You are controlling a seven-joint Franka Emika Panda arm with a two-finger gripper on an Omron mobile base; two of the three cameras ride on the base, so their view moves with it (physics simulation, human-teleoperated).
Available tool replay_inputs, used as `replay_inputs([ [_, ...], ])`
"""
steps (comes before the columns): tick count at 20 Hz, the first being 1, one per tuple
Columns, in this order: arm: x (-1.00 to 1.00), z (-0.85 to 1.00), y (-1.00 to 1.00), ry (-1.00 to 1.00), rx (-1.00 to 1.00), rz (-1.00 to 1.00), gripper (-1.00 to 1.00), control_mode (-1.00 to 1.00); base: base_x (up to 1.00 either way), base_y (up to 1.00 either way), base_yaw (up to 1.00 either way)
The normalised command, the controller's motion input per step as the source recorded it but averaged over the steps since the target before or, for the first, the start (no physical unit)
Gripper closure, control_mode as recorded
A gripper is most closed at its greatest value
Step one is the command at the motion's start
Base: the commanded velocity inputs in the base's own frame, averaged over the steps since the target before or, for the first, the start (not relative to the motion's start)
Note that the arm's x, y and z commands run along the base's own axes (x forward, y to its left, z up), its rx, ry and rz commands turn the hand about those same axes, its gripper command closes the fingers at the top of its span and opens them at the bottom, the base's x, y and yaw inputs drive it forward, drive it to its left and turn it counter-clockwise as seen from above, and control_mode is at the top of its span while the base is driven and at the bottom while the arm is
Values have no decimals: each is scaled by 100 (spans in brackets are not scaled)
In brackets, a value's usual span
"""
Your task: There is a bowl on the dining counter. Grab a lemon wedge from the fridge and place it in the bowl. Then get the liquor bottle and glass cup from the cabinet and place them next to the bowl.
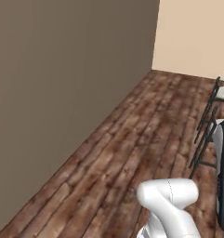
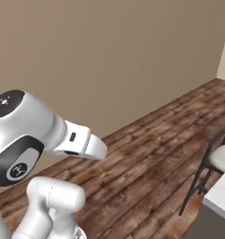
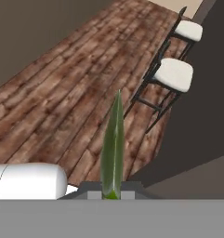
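Green-yellow sliver, the lemon wedge (image 3: 113, 148), stands upright pinched between the closed fingertips of the gripper (image 3: 111, 194). Dining counter's grey-brown front (image 3: 201, 111) lies to the right, behind two white-seated stools (image 3: 174, 74); bowl unseen.

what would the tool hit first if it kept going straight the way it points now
Probably the wooden floor. In the hand view the tool, shut on a thin green wedge-like thing, aims down at bare planks just beside the nearer bar stool. Depth is unclear, so the stool's legs could come first.
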Motion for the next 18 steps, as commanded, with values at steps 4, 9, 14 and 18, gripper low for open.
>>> replay_inputs([
  [4, 0, 0, 0, 0, 0, 0, 100, 100, 86, 29, -46],
  [9, 0, 0, 0, 0, 0, 0, 100, 100, 81, 29, -43],
  [14, 0, 0, 0, 0, 0, 0, 100, 100, 73, 24, -35],
  [18, 0, 0, 0, 0, 0, 0, 100, 100, 67, 16, -35],
])
